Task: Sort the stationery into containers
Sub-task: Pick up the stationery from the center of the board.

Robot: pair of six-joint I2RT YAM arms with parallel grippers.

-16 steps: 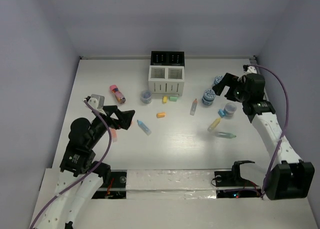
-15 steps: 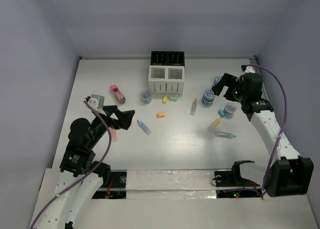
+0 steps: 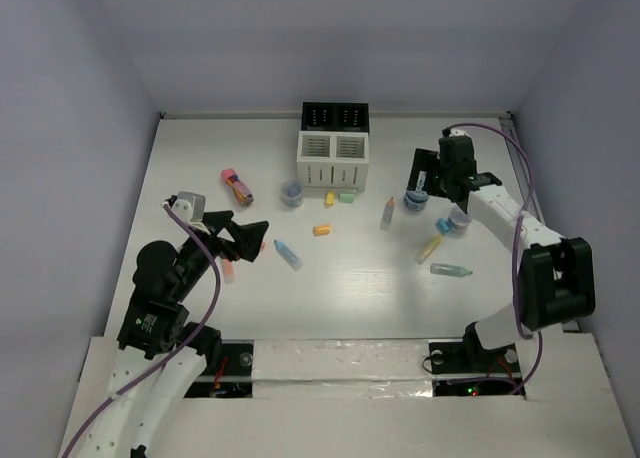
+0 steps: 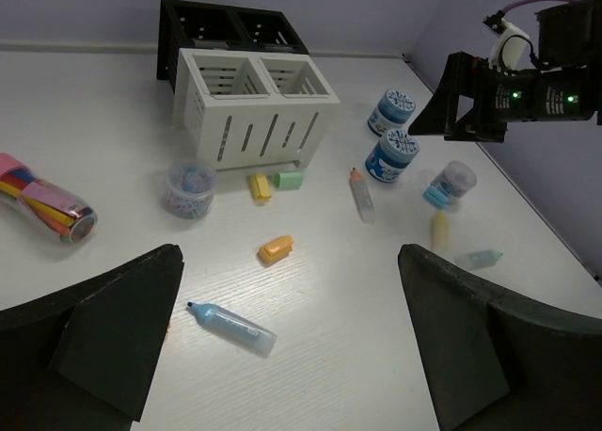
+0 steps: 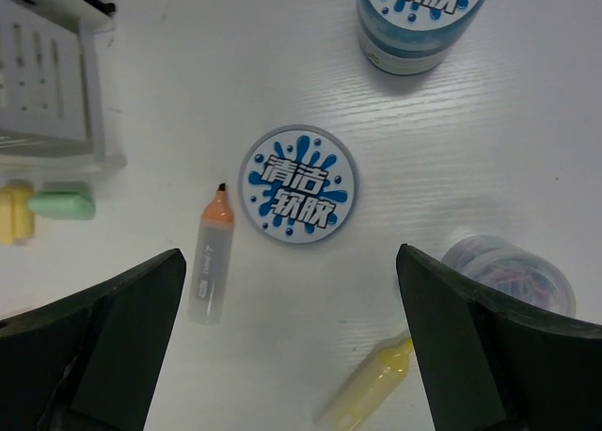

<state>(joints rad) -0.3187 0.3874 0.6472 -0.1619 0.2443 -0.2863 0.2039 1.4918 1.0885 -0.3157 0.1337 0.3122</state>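
1. A white wood-grain table (image 3: 350,298) inside lilac walls is carrying scattered stationery, and the four-bin organiser (image 3: 335,143) is standing at its far middle.
2. The right gripper (image 5: 287,262) is hanging with its jaws spread wide and nothing between them. It is looking straight down on a round blue-and-white tub (image 5: 298,183).
3. A second tub (image 5: 414,17) is sitting beyond that tub. An orange-tipped clear marker (image 5: 209,257) is lying just beside it. A jar of paper clips (image 5: 508,266) and a yellow highlighter (image 5: 372,384) are lying nearby on the other side.
4. The left gripper (image 4: 290,262) is hovering wide open and empty, facing a blue marker (image 4: 230,323) and an orange stub (image 4: 277,249).
5. The right arm seems to be lining up a pick on the tub, though its height above the lid is hard to judge.
6. The next move is calling for a descent that straddles the tub while avoiding the marker. A squeeze across the tub's width would follow.
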